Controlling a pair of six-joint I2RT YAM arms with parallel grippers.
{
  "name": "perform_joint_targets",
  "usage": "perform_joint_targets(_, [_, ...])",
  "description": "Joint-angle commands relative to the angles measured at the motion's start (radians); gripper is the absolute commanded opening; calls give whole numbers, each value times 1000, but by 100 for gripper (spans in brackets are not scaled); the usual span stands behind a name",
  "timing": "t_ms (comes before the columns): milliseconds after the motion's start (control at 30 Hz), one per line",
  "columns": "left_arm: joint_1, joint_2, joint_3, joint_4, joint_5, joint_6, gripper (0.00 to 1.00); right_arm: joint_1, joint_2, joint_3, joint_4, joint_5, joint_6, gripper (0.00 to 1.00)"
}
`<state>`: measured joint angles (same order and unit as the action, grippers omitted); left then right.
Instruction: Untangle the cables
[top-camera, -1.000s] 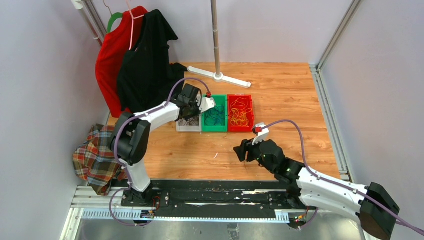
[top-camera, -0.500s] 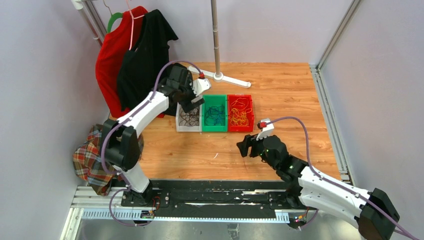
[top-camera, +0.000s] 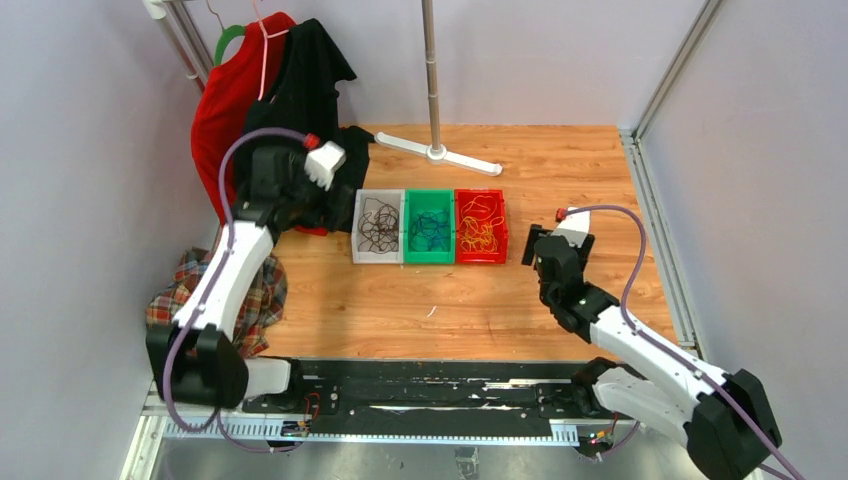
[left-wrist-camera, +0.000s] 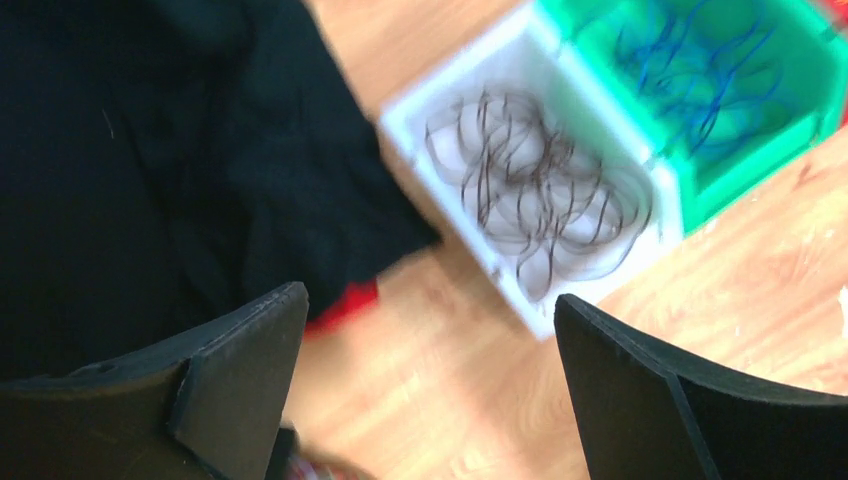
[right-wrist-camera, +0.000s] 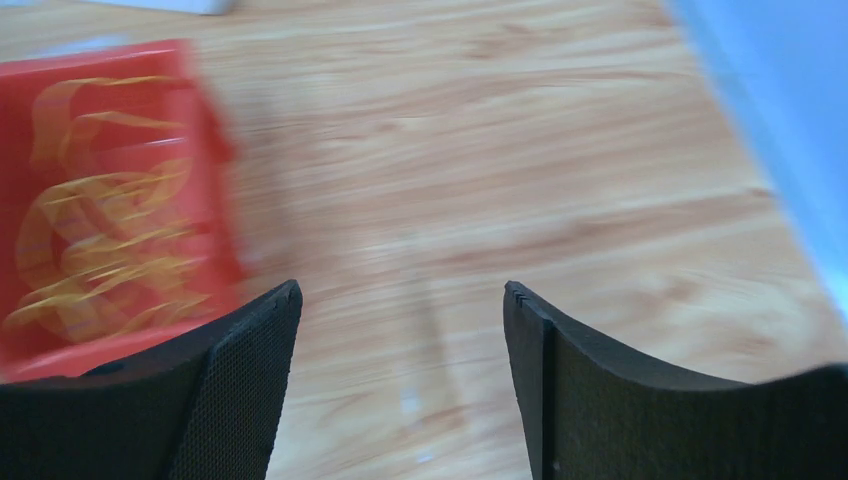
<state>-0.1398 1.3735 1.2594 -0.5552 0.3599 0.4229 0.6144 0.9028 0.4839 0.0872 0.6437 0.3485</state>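
Top view shows three bins side by side on the table (top-camera: 560, 170): a white bin (top-camera: 378, 258), a green bin (top-camera: 429, 259) and a red bin (top-camera: 480, 259). Black cables (top-camera: 378, 222) lie curled up in the white bin, blue cables (top-camera: 430, 232) in the green bin, and yellow cables (top-camera: 480, 232) in the red bin. The row of bins runs from left to right, and each bin's long side points away from the arms. The left gripper (left-wrist-camera: 430, 390) has its jaws wide apart and holds nothing. It hangs over the edge of a black shirt (left-wrist-camera: 150, 150), and the white bin lies ahead of it and to its right. The right gripper (right-wrist-camera: 400, 390) is spread wide too, with only bare wood between its fingers. The red bin lies just to its left. So the left arm is nearer the black bunch and the right arm is nearer the yellow bunch, with the blue bunch between the two. I think the sorting is mostly done, since each colour sits in its own bin. If a bunch needs more pulling apart, the nearer arm would have to swing in toward the row and come down into its bin.
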Motion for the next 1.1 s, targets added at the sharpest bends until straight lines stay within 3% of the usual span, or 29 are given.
perform_joint_targets(0, [103,-172,-428,313,18,-163,98,-115,97,3,40,354,-124,74])
perform_joint_targets(100, [142,-266,-653,539,8,-186,98,-197,162,15,43,372,-81,74])
perform_joint_targets(167, [188,-325,-793,691,94,-254,98,-267,170,-16,88,329,-52,74])
perform_joint_targets(267, [198,-357,-915,885,80,-315,98,-340,144,-67,183,275,-66,75])
perform_joint_targets(500, [198,-271,-979,1082,-68,-296,98,-412,180,-144,282,271,-150,75])
perform_joint_targets(800, [198,-183,-987,1286,-153,-359,98,-437,255,-265,664,194,-255,76])
perform_joint_targets(967, [198,-55,-1086,1629,-159,-391,98,-463,359,-292,847,122,-304,76])
perform_joint_targets(1067, [198,15,-1155,1851,-188,-414,98,-463,354,-306,870,27,-348,76])
